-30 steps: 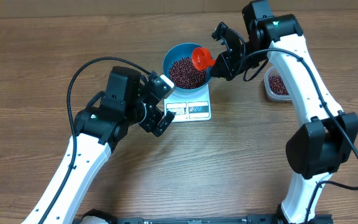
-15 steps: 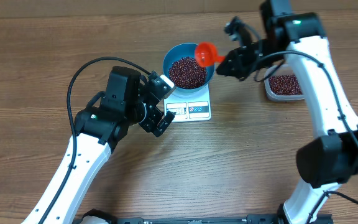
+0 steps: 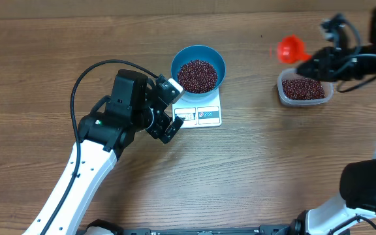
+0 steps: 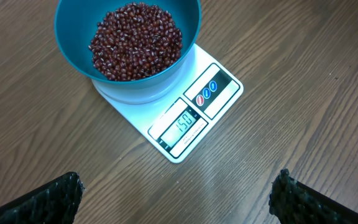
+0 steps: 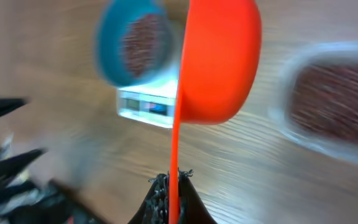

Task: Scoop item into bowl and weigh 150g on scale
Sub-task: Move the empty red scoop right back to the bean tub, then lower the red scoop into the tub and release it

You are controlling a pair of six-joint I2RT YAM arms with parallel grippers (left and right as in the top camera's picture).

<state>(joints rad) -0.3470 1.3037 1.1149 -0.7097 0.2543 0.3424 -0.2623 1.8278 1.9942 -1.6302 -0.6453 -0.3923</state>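
The blue bowl (image 3: 218,61), holding the beans (image 3: 196,75), stands on the scale (image 3: 202,115). The left hand (image 3: 170,109) is spread wide and empty just beside the scale. The right hand (image 5: 171,190) pinches the handle of a red scoop (image 3: 290,48) near the clear tub (image 3: 303,89).

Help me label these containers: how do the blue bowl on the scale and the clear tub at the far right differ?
Shape and material: the blue bowl is round and opaque, while the clear tub is rectangular and see-through.
Support: the blue bowl stands on the white scale, while the clear tub sits directly on the table.
Shared: both hold dark red-brown beans.
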